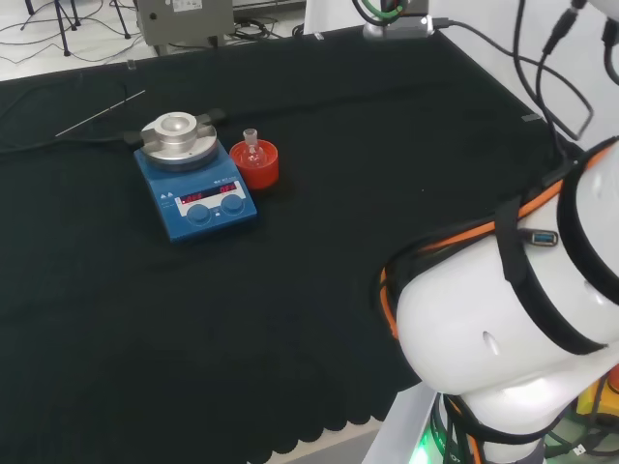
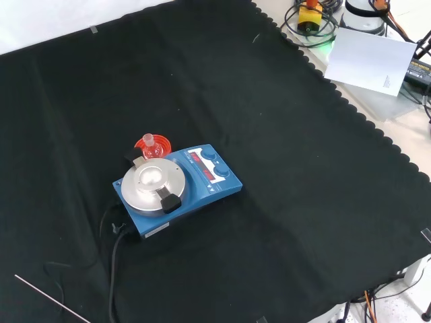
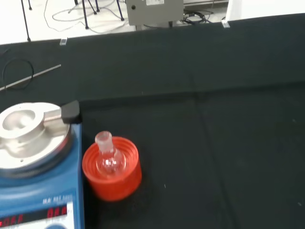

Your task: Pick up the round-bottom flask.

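Observation:
A small clear round-bottom flask (image 1: 252, 145) stands upright in a red ribbed ring stand (image 1: 257, 166) on the black cloth. In the head view it is just right of a blue hotplate (image 1: 195, 196). The front view has the flask (image 2: 153, 146) and its stand (image 2: 152, 143) behind the hotplate's round metal plate (image 2: 151, 181). The wrist view looks down on the flask (image 3: 108, 155) in the red stand (image 3: 113, 172) from some distance off. The arm's white links (image 1: 513, 319) are at the right of the head view, well away from the flask.
The blue hotplate (image 2: 178, 188) carries a metal top plate with black clamps, and its cable (image 2: 114, 249) trails over the cloth. A thin metal rod (image 1: 100, 113) lies beyond the hotplate in the head view. A grey box (image 3: 154, 12) stands past the bench's far edge.

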`<state>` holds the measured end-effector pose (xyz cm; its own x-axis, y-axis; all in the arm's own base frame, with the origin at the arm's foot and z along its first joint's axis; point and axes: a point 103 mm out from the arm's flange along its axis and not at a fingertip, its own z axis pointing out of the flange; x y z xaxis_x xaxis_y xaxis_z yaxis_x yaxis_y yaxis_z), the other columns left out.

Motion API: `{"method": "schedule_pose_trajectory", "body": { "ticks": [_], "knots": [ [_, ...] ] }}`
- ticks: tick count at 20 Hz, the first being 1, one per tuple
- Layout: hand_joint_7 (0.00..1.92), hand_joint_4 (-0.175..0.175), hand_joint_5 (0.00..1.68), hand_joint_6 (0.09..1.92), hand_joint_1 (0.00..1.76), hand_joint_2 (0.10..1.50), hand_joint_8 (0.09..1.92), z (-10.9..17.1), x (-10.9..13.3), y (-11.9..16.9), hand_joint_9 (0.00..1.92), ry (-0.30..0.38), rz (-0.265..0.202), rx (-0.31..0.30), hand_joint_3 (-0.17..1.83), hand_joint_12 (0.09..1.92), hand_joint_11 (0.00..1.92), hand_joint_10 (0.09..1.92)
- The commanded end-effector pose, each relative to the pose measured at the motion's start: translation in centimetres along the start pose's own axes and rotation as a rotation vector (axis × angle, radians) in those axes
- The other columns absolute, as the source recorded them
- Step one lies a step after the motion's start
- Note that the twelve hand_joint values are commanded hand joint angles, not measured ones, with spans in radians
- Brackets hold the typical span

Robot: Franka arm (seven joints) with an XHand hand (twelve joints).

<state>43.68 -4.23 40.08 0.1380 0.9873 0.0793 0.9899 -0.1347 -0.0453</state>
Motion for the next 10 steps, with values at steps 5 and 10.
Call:
{"method": "schedule_pose_trajectory", "body": {
  "ticks": [5, 10],
  "knots": [
    [0.07, -0.047, 0.26, 0.09, 0.19, 1.27, 0.49, 5.2, -0.5, 7.1, 0.12, 0.111, -0.025, -0.037, 0.21, 1.06, 0.0, 0.67],
    [0.08, -0.052, 0.28, 0.09, 0.21, 1.26, 0.51, 7.7, 0.1, 9.5, 0.14, 0.128, -0.061, -0.048, 0.21, 1.1, 0.0, 0.68]
  ]
}}
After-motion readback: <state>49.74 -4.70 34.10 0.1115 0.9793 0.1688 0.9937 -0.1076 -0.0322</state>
